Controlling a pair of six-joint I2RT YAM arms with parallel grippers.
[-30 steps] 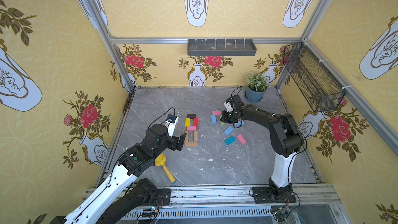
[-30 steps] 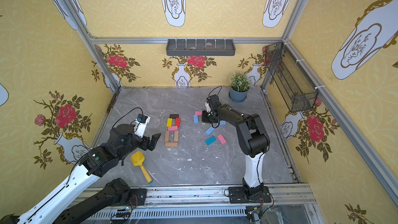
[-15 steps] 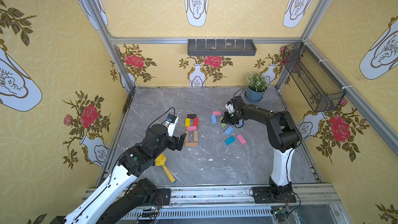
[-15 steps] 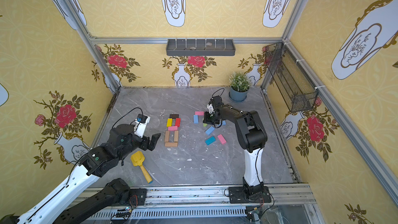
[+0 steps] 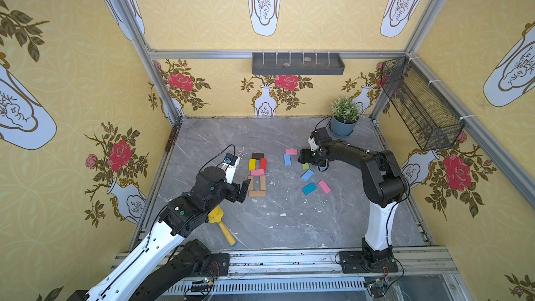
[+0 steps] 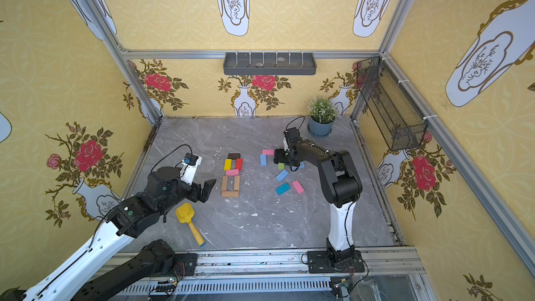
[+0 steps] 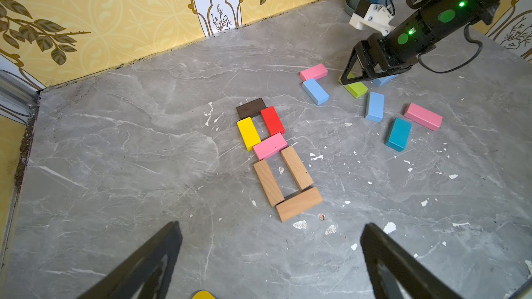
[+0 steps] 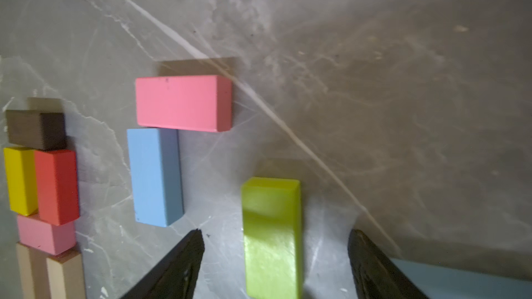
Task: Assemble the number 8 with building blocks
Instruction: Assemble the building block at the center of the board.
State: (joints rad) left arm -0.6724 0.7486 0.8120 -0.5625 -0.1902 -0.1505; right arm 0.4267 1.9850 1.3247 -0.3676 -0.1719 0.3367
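In wrist view, right gripper (image 8: pixel 275 232) straddles green block (image 8: pixel 270 205) untouched; overhead unclear.

Scattered blocks (image 5: pixel 307 175) right of joined blocks (image 5: pixel 257 172)

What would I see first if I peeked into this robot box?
The bright block figure, shaped rather like an 8, lies in the middle of the grey table. Beside it the right gripper hangs open over a green block, among loose blue and pink blocks. All around stand yellow walls with red roses.
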